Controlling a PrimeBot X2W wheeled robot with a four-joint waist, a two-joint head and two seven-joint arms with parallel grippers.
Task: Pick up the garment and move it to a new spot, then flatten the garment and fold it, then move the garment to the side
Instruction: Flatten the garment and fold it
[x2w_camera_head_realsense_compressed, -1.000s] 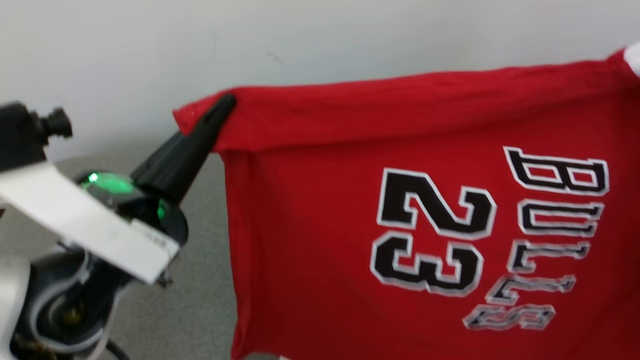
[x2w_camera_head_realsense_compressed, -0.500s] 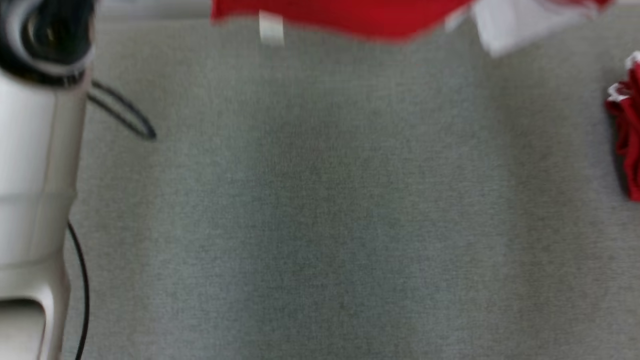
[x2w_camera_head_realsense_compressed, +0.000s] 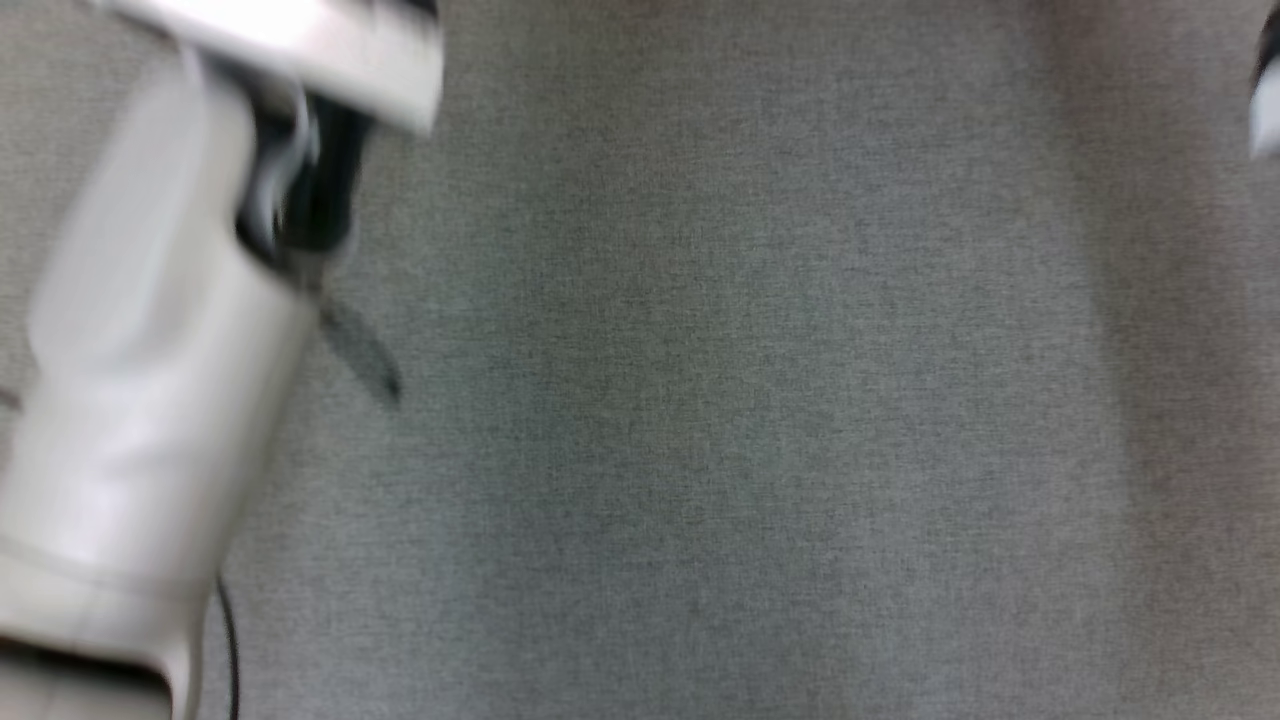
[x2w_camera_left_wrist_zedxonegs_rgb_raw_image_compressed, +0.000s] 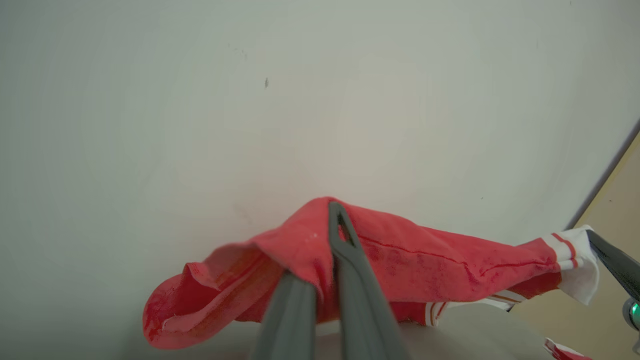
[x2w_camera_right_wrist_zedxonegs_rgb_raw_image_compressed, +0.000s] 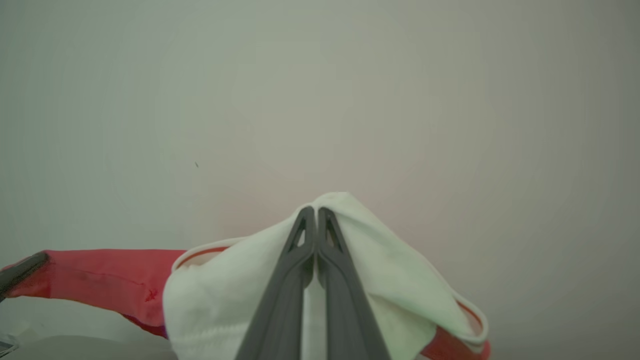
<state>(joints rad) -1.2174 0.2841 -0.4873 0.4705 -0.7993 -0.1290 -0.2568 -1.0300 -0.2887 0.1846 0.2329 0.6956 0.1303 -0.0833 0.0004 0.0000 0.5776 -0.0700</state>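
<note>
The garment (x2w_camera_left_wrist_zedxonegs_rgb_raw_image_compressed: 425, 260) is a red shirt with white, red-striped trim, held up in the air before a pale wall. My left gripper (x2w_camera_left_wrist_zedxonegs_rgb_raw_image_compressed: 330, 220) is shut on a red edge of it, with cloth draped over one finger. In the left wrist view, the right gripper (x2w_camera_left_wrist_zedxonegs_rgb_raw_image_compressed: 615, 265) pinches the white trim at the far right. My right gripper (x2w_camera_right_wrist_zedxonegs_rgb_raw_image_compressed: 315, 212) is shut on the white part of the garment (x2w_camera_right_wrist_zedxonegs_rgb_raw_image_compressed: 225, 285), and the red cloth stretches left to the left gripper (x2w_camera_right_wrist_zedxonegs_rgb_raw_image_compressed: 22, 270). My pale left forearm (x2w_camera_head_realsense_compressed: 150, 400) appears blurred in the head view.
Below lies a grey cloth-covered table (x2w_camera_head_realsense_compressed: 750, 400). A thin dark cable (x2w_camera_head_realsense_compressed: 228, 640) hangs by the left forearm. The pale wall (x2w_camera_left_wrist_zedxonegs_rgb_raw_image_compressed: 300, 100) stands close behind the held garment. A tan floor strip (x2w_camera_left_wrist_zedxonegs_rgb_raw_image_compressed: 615, 210) shows at the right.
The head camera has tilted down from the stretched shirt and wall to the grey table, so the shirt has left that view. Both grips hold as before.
</note>
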